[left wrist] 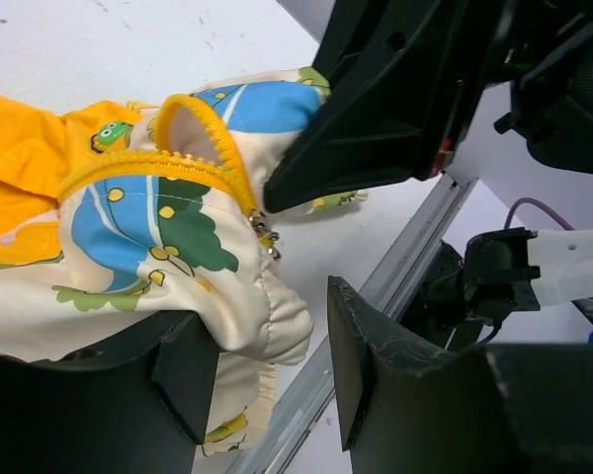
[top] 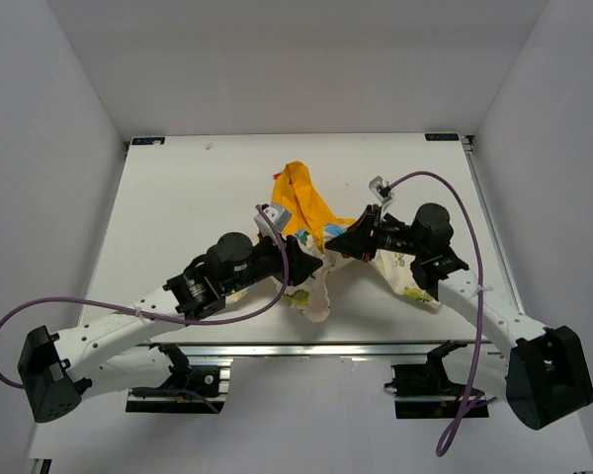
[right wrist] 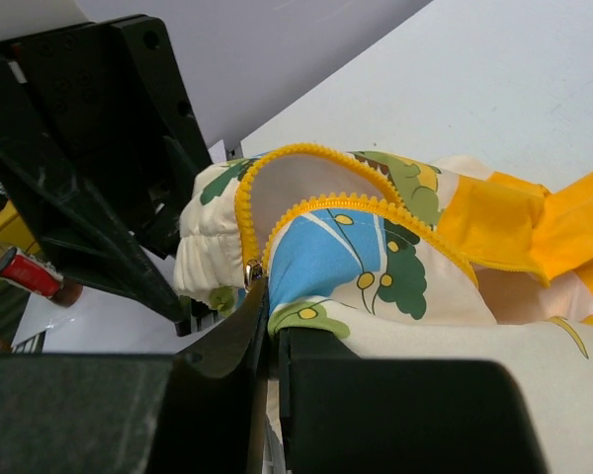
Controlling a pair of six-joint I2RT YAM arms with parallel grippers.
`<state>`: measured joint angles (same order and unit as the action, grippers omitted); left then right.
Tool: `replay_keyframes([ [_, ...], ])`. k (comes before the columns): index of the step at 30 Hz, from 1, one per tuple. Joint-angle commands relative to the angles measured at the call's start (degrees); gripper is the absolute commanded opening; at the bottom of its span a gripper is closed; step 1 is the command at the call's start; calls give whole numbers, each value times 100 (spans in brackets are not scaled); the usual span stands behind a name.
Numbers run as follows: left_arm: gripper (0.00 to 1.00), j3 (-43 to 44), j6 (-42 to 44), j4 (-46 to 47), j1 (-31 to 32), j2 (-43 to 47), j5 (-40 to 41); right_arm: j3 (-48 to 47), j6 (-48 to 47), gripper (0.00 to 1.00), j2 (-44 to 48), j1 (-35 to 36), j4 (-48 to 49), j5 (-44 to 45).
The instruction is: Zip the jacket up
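Note:
The jacket (top: 311, 212) lies bunched mid-table, with cream printed fabric and its yellow hood toward the far side. Its yellow zipper (left wrist: 138, 163) gapes open above the metal slider (left wrist: 265, 235), which sits at the bottom hem. My right gripper (right wrist: 272, 316) is shut on the jacket's hem fabric right beside the slider (right wrist: 249, 273), and shows in the top view (top: 338, 245). My left gripper (left wrist: 267, 346) is open, and the gathered cream hem (left wrist: 267, 316) sags between its fingers against the left one (left wrist: 183, 375). It faces the right gripper closely in the top view (top: 301, 262).
The aluminium rail (left wrist: 395, 267) of the table's near edge runs just under the hem. The white table (top: 178, 197) has grey walls on three sides. Purple cables (top: 455, 197) loop from both arms.

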<state>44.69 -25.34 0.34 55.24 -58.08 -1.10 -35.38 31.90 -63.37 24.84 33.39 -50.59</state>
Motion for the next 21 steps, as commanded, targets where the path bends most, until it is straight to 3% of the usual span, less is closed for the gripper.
replay_keyframes([
  [1,56,5,-67,326,-31,131,-276,-329,-210,0,-26,38,19,84],
  [10,45,93,-383,493,-154,-177,-294,-374,-386,0,88,109,-183,75],
  [18,2,-83,-595,713,-330,-133,-364,-400,-457,0,88,118,-289,75],
  [21,0,-48,-542,705,-330,-229,-470,-418,-378,0,62,135,-254,40],
])
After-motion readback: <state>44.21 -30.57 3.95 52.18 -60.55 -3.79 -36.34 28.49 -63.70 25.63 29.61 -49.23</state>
